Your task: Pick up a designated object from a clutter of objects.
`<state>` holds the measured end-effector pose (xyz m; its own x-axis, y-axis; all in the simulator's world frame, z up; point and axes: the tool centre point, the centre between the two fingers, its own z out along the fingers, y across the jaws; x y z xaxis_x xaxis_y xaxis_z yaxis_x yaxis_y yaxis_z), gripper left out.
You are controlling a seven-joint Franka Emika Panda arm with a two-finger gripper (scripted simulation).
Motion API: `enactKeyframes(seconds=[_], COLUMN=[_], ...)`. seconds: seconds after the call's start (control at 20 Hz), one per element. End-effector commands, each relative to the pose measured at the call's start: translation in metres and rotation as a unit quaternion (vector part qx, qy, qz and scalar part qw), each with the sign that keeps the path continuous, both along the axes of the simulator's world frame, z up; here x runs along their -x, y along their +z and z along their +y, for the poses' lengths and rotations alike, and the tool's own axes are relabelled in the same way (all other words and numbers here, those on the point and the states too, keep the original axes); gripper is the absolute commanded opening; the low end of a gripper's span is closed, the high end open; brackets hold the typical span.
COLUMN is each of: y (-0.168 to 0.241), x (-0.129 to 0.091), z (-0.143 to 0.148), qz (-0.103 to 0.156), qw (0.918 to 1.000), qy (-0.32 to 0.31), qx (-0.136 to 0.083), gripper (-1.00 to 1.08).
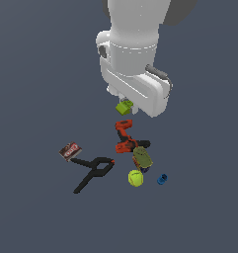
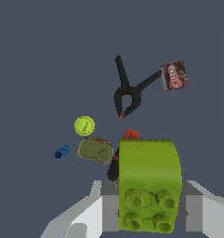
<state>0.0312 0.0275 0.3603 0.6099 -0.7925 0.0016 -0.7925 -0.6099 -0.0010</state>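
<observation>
The designated object, a lime-green blocky piece with studs (image 2: 149, 183), sits between my gripper's fingers (image 2: 83, 218) in the wrist view, held well above the floor. In the exterior view it (image 1: 124, 106) hangs just under the white hand, whose fingers are mostly hidden behind it. My gripper (image 1: 123, 104) is shut on it, above the clutter. Below lie the orange-red and black drill (image 1: 125, 136), olive oblong item (image 1: 142, 158), yellow-green ball (image 1: 135, 178), black clamp (image 1: 93, 171), tiny blue piece (image 1: 161, 179) and red-brown box (image 1: 70, 150).
In the wrist view the clamp (image 2: 127, 90), box (image 2: 174, 75), ball (image 2: 84, 125), olive item (image 2: 95, 151) and blue piece (image 2: 62, 151) lie spread on the dark grey floor (image 1: 36, 99); the drill is mostly hidden behind the green piece.
</observation>
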Motion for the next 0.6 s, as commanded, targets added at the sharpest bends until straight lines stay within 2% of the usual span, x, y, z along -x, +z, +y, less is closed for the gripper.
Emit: enactKeyframes(seconds=[0.0, 0.55], y=[0.012, 0.033], x=[-0.005, -0.015], z=[0.000, -0.001], qz=[0.001, 0.001], qw=[1.0000, 1.0000], qy=[0.000, 0.000], qx=[0.000, 0.000], gripper=[-1.00, -1.00])
